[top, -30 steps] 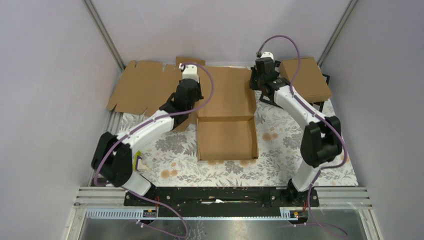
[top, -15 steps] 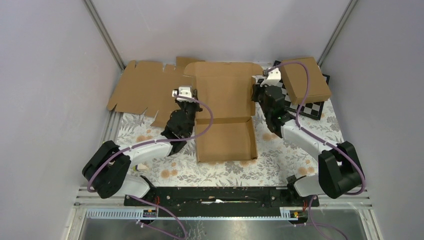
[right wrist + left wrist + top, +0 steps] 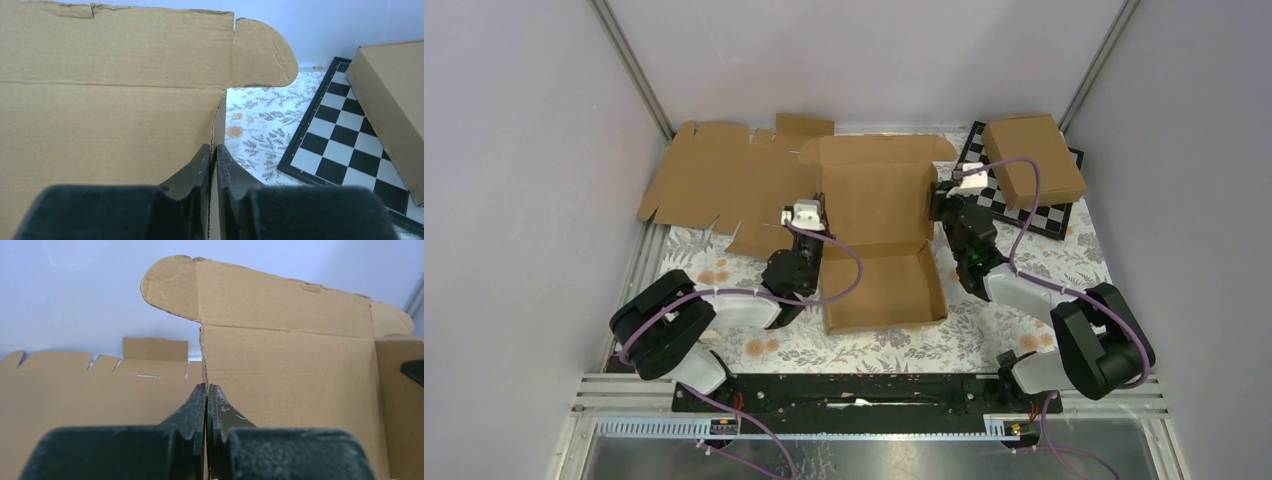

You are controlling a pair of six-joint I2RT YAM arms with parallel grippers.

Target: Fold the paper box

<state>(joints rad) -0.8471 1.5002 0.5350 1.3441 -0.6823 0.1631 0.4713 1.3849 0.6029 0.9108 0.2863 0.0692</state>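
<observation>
The paper box (image 3: 879, 285) sits mid-table on the floral cloth, its shallow tray toward me and its lid (image 3: 879, 190) standing up behind it, rounded ear flaps at the top corners. My left gripper (image 3: 817, 212) is at the lid's left edge. In the left wrist view this gripper (image 3: 206, 387) is shut on that thin cardboard edge, with the box's lid (image 3: 285, 360) rising beyond. My right gripper (image 3: 943, 202) is at the lid's right edge. In the right wrist view that gripper (image 3: 213, 147) stands a narrow slit apart around the edge of the box (image 3: 110, 120).
A wide flat cardboard sheet (image 3: 714, 180) lies at the back left. At the back right a chessboard (image 3: 1049, 215) carries another closed brown box (image 3: 1034, 155). Grey walls close in on the left, right and back.
Both arms have drawn back toward the near edge, tilting the already raised lid further that way. The tray has shifted slightly nearer and turned a little.
</observation>
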